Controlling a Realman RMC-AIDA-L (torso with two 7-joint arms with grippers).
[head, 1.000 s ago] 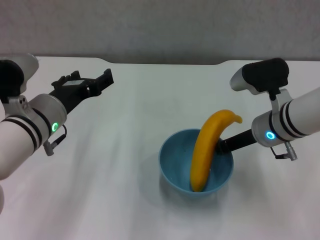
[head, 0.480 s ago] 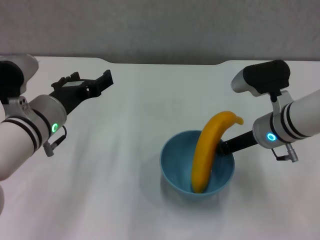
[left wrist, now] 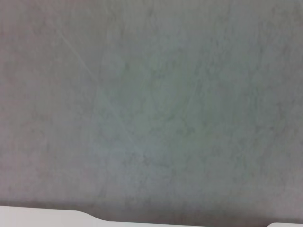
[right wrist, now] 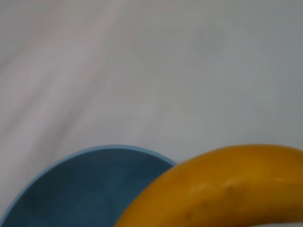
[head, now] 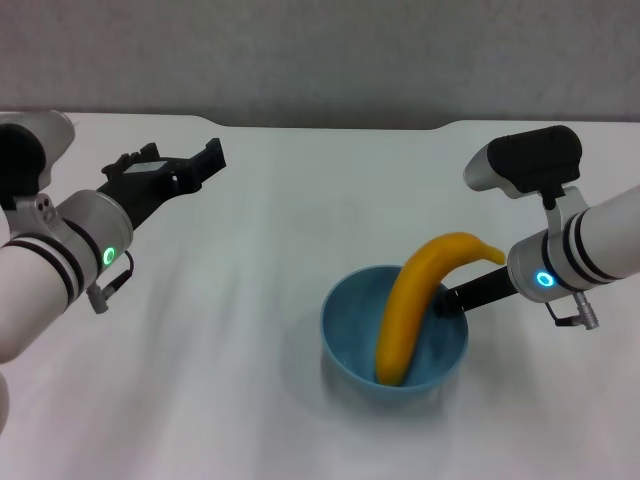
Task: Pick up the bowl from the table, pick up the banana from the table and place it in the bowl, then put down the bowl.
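Note:
The light-blue bowl is at the right of the white table, with the orange-yellow banana standing in it, its upper end leaning over the rim toward the right arm. My right gripper is at the bowl's right rim and shut on it, partly hidden by the banana. The right wrist view shows the bowl and the banana close up. My left gripper is open and empty, raised over the table's far left, well away from the bowl.
The table's far edge has a shallow notch against the grey wall. The left wrist view shows only the wall and a strip of table edge.
The right arm, with the bowl, has shifted slightly right and down. The banana has tipped further over, its upper end lower and more to the right. The left arm has not moved.

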